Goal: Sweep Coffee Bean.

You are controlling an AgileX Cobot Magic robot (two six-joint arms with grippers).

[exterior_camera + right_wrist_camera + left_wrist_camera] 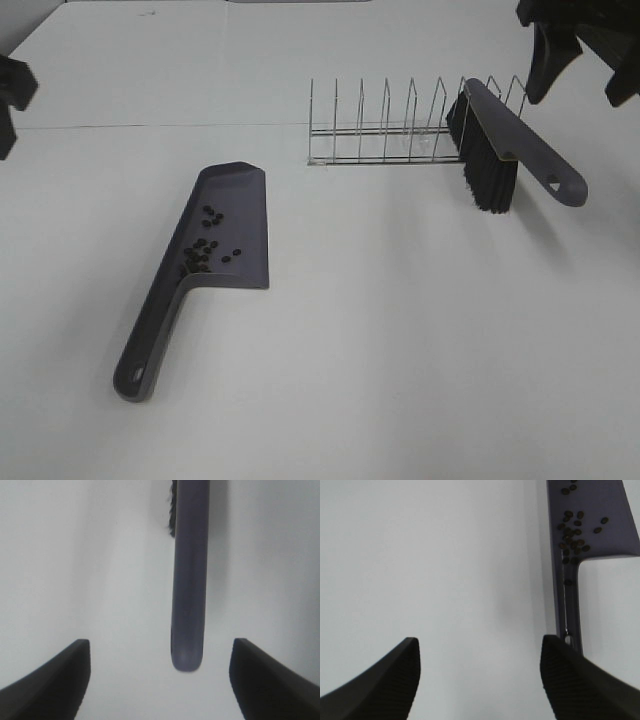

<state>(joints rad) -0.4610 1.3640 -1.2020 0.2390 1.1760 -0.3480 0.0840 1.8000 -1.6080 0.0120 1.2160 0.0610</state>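
Several coffee beans [203, 250] lie inside the grey dustpan [245, 215], near where its pan meets the handle. The dustpan lies flat on the white table, left of the middle. In the left wrist view the beans [572, 535] and the dustpan [615, 510] show ahead and to one side. My left gripper [8, 105] [480, 680] is open and empty at the far left edge, away from the dustpan. The grey brush [520, 140] with black bristles leans on the wire rack [385, 135]. My right gripper [580, 95] is open above its handle [190, 580], not touching it [160, 680].
The wire rack stands at the back, right of the middle, with the brush at its right end. The white table [400, 350] carries the dustpan, rack and brush. A seam [150, 127] runs across the table behind the dustpan.
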